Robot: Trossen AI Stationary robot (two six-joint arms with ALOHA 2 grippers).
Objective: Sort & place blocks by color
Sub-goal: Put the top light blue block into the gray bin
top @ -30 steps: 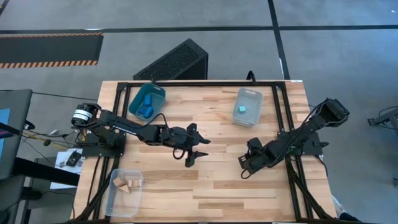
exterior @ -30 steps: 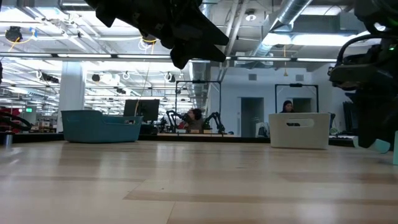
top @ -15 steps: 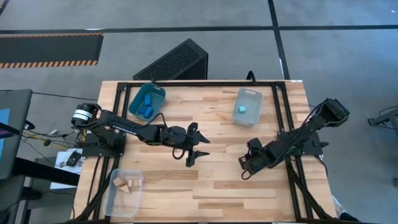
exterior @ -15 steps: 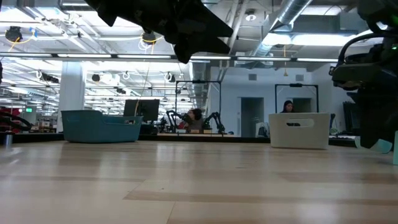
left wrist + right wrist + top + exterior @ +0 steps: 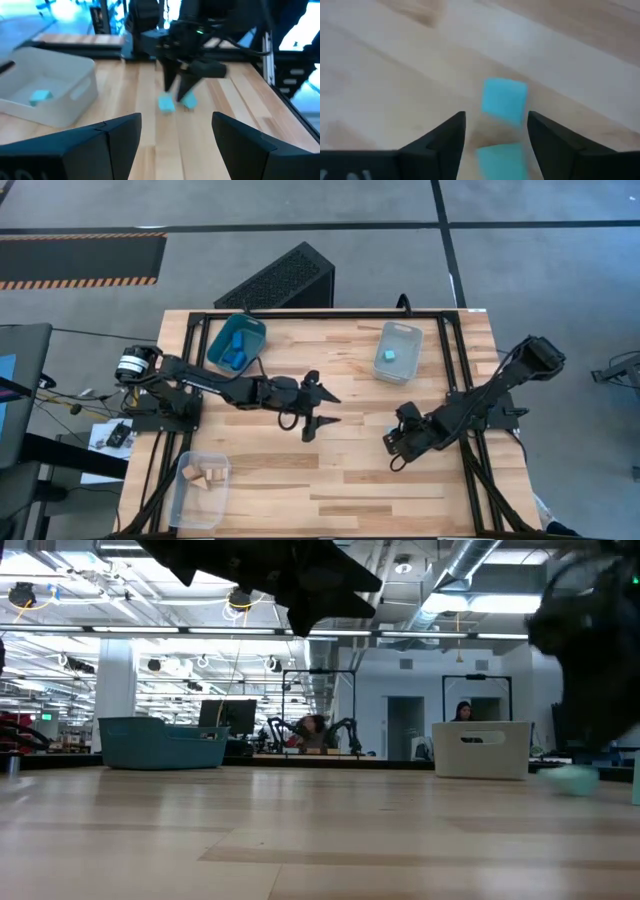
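Observation:
Two light cyan blocks lie side by side on the wood in the right wrist view: a farther cyan block [image 5: 504, 100] and a nearer cyan block [image 5: 499, 160]. My right gripper [image 5: 496, 119] is open, pointing down, its fingers standing on either side of the nearer block; it sits right of the table's middle [image 5: 393, 448]. The left wrist view shows that same right gripper [image 5: 179, 92] above both blocks. My left gripper [image 5: 326, 409] is open and hovers over the table's middle, touching nothing. Darker blue blocks [image 5: 235, 350] lie in the teal bin; tan blocks [image 5: 203, 475] lie in a clear bin.
The teal bin [image 5: 252, 328] stands at the far left. A clear bin [image 5: 402, 330] at the far right holds one cyan block [image 5: 386, 357]. Another clear bin [image 5: 190, 505] sits at the near left corner. Bare wood lies between and in front of the arms.
My left gripper has shifted slightly toward the table's right and far edge, still open. My right gripper shows blurred in the low view, in motion, and the cyan patch beneath it now lies lower on the table and further toward the left.

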